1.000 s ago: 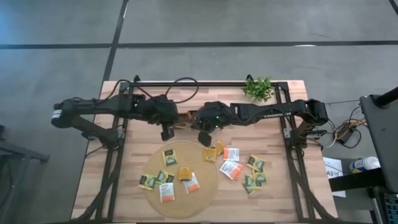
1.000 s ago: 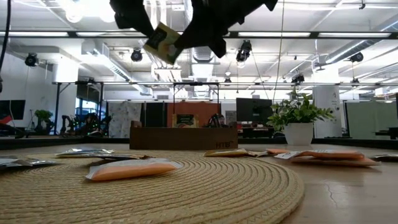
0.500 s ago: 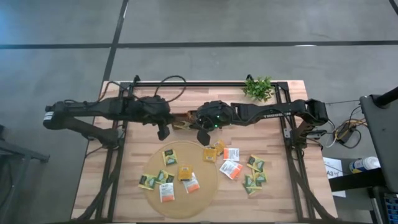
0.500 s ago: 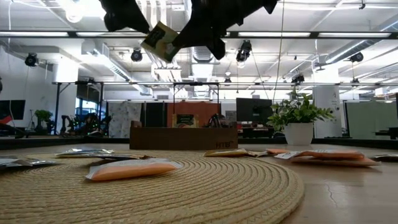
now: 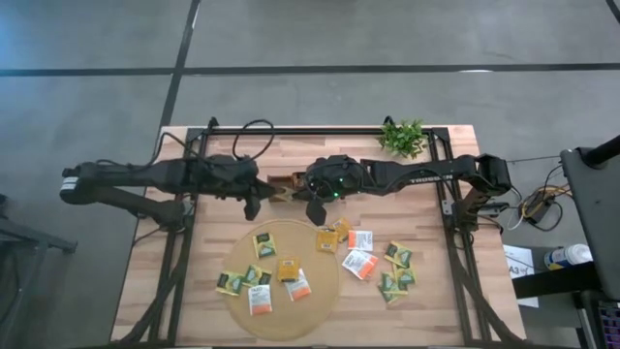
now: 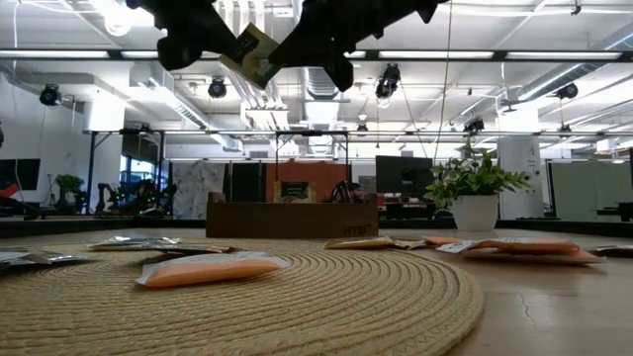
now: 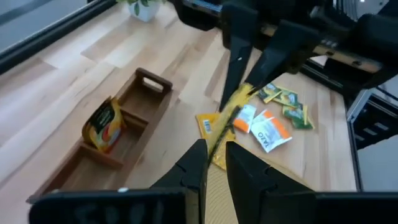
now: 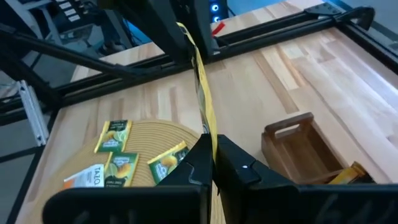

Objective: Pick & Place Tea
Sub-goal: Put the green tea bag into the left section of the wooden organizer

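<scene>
While both arms met above the middle of the wooden table (image 5: 426, 310), one yellow sachet (image 6: 251, 54) hung in the air between them, pinched by the right gripper alone. The left gripper (image 5: 260, 197) had its fingers still slightly open around one edge of that sachet, and the right gripper (image 5: 312, 206) was clenched tight on the opposite edge, so the packet stood on edge, seen as a thin yellow strip in the right wrist view (image 8: 202, 102). In the low view it sat tilted, high over the table, with the dark fingers of both arms around it.

Just under the two grippers lay the dark brown tray (image 7: 134, 118), long and divided into compartments; one yellow and orange sachet (image 7: 103, 126) leaned inside a compartment of it. Nearer the front edge of the table sat the round tan mat (image 5: 325, 281), and several sachets rested flat on it, green, yellow and white with orange. More sachets (image 5: 395, 269) were scattered on the bare wood just beside the mat, toward the right arm's side. A small green plant (image 5: 402, 138) stood at the far edge of the table, well apart from the tea.
</scene>
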